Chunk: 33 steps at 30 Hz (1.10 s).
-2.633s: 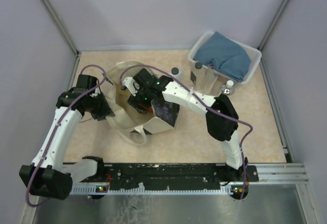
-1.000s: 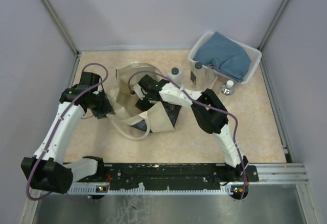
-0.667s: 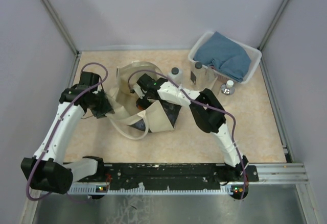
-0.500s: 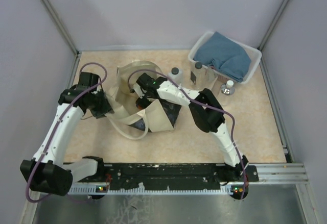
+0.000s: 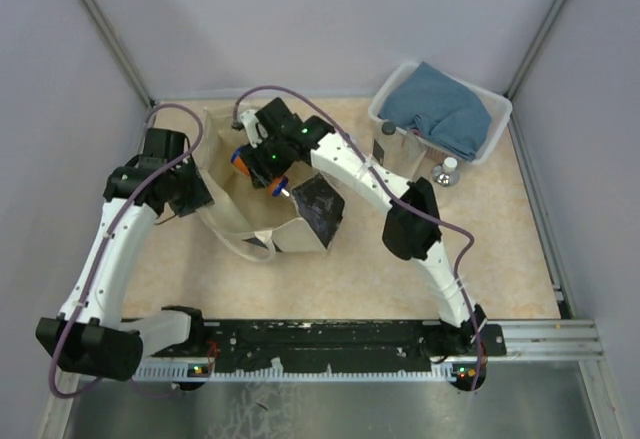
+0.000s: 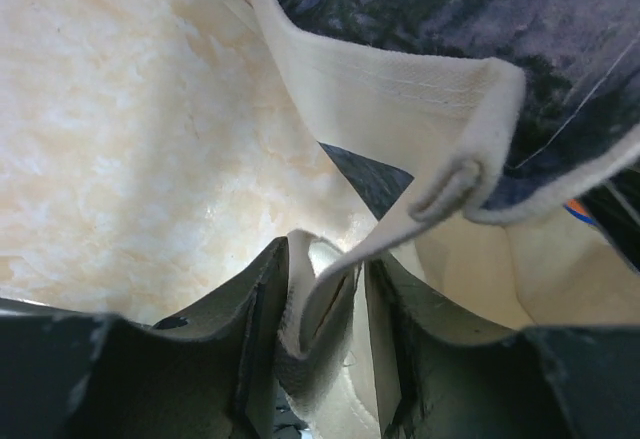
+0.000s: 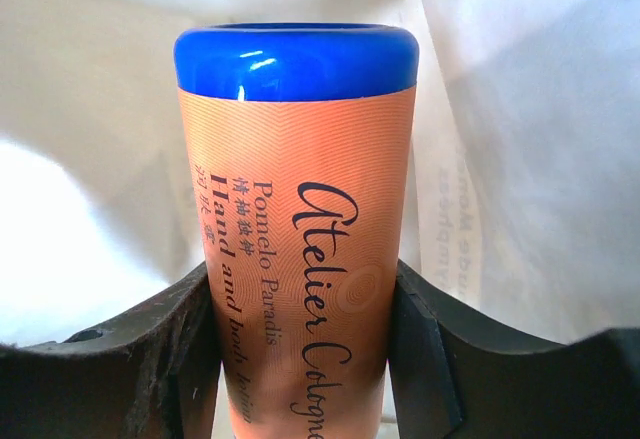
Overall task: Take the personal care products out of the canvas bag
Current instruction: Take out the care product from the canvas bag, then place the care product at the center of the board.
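Our right gripper (image 7: 305, 304) is closed on the blue-and-orange bottle (image 7: 298, 159), with a finger pressed to each side of its label and the blue end pointing away from the wrist. The grip looks centred and square, so we see no need to re-grasp. From above, the bottle sits near the middle of the open mouth of the canvas bag (image 5: 228, 199), and pale cloth fills the view close behind it.

Our left gripper (image 6: 312, 324) is pinched on a fold of the bag's rim on its left side. We judge that this hold should be kept firm, so the cloth neither rises with the bottle nor folds inward.

To do the step well, we should bring the bottle straight up until it is clear of the rim and the loose strap (image 5: 255, 249). Only then should we swing right over the table (image 5: 330, 259). A spot near the small bottle (image 5: 446, 171) beside the white basket (image 5: 378, 111) looks suitable. We should lower the bottle gently before opening, because a tall, narrow bottle tips easily.
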### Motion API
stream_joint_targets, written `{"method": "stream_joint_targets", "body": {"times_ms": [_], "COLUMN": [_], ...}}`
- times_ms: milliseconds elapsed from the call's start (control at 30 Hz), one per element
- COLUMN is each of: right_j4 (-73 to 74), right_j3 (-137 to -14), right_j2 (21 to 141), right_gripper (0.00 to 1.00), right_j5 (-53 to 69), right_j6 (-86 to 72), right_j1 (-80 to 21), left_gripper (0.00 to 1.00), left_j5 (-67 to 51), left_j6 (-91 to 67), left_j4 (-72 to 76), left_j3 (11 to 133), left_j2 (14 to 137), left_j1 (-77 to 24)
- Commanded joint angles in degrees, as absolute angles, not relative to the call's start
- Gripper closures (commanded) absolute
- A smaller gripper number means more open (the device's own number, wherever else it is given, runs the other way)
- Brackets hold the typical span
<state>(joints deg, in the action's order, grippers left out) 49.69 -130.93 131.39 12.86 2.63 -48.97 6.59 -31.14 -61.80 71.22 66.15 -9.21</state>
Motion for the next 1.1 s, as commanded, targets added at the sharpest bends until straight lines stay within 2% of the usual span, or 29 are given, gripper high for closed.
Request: {"method": "stream_joint_targets", "body": {"times_ms": [0,133,367,400,467,567,833,967,1067], "right_j4": [40.6,30.9,25.0,24.4,23.7,23.6,27.8,28.1,29.2], "right_j3": [-137.1,-134.4,-141.5,-142.3,-142.8,-142.8,-140.5,-136.7,-135.7], "right_j2": [121.5,118.0,116.5,116.3,114.9,113.2,108.3,105.3,104.4], "right_gripper": [1.00,1.00,1.00,1.00,1.00,1.00,1.00,1.00,1.00], "right_j5": [18.6,20.6,15.1,13.9,10.1,5.9,1.4,1.1,1.8], "right_j6": [0.1,-3.3,-4.5,-4.2,-2.8,-0.4,1.7,1.1,1.0], "right_j1": [-49.1,-48.8,-46.7,-46.2,-45.1,-43.4,-38.4,-36.9,-36.7], "left_gripper": [0.58,0.59,0.59,0.64,0.81,1.00,1.00,1.00,0.98], "left_j5": [6.9,5.7,8.9,9.1,9.8,14.1,14.0,15.3,12.0], "left_j6": [-29.3,-29.3,-26.7,-26.6,-26.5,-26.9,-24.6,-23.7,-24.6], "left_j4": [-60.3,-58.5,-56.5,-56.2,-55.0,-53.9,-55.8,-52.1,-50.5], "left_j3": [73.2,73.8,80.0,81.3,83.7,89.2,116.4,117.7,118.1], "left_j2": [67.9,68.2,73.0,74.0,76.1,80.9,97.8,100.0,102.7], "left_j1": [-8.9,-8.9,-8.8,-8.8,-8.8,-7.2,-2.0,-0.2,2.5]}}
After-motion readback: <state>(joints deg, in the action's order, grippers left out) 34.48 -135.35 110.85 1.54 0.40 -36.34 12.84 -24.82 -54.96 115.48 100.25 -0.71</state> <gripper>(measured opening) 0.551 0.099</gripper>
